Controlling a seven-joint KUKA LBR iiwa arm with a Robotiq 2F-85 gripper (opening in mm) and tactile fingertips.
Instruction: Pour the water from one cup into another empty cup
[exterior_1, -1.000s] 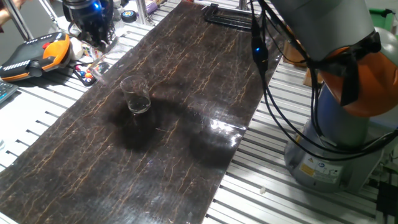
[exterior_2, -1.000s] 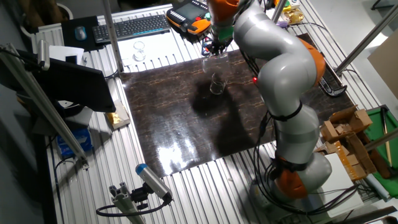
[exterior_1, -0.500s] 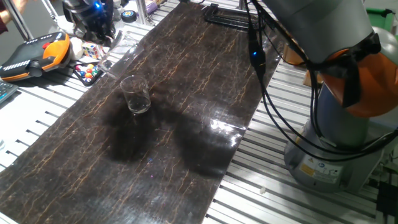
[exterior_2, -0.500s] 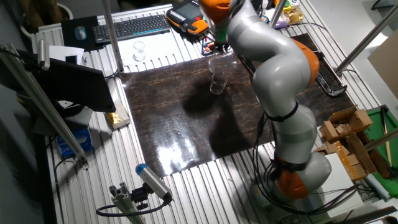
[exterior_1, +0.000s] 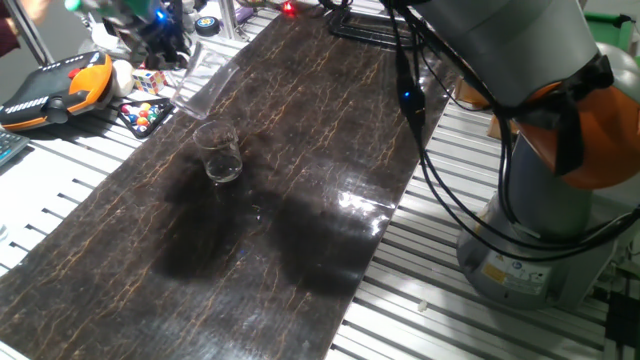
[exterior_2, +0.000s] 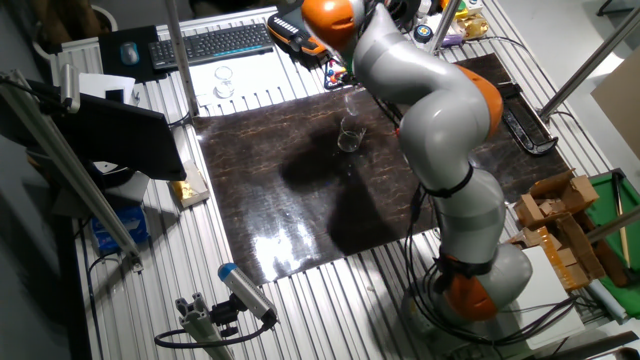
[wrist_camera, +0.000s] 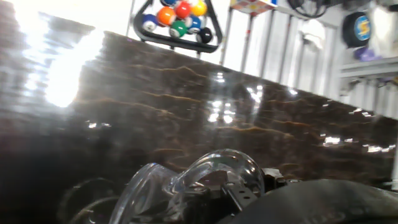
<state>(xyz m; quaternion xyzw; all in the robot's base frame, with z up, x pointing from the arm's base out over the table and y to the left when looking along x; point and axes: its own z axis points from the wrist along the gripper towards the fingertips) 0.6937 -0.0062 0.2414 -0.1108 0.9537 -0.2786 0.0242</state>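
My gripper (exterior_1: 165, 50) is at the table's back left corner, shut on the clear straight-sided tumbler (exterior_1: 205, 78). The tumbler is tipped steeply, its mouth pointing down towards the empty tapered cup (exterior_1: 220, 155). That cup stands upright on the dark marble-patterned board just in front of it. In the other fixed view the gripper (exterior_2: 345, 78) holds the tumbler (exterior_2: 351, 99) just above the cup (exterior_2: 348, 136). The hand view shows the tumbler's rim (wrist_camera: 211, 177) close up and blurred. I cannot make out the water in any view.
A rack of coloured billiard balls (wrist_camera: 177, 18) lies off the board's edge by the gripper, next to an orange teach pendant (exterior_1: 55, 85). A keyboard (exterior_2: 210, 42) and a small glass (exterior_2: 224, 80) sit behind the board. The robot base (exterior_1: 540, 230) stands at the right.
The hand has swung back while rotating. This carried the tumbler to a steeper tilt above the cup. The cup on the board has not moved.
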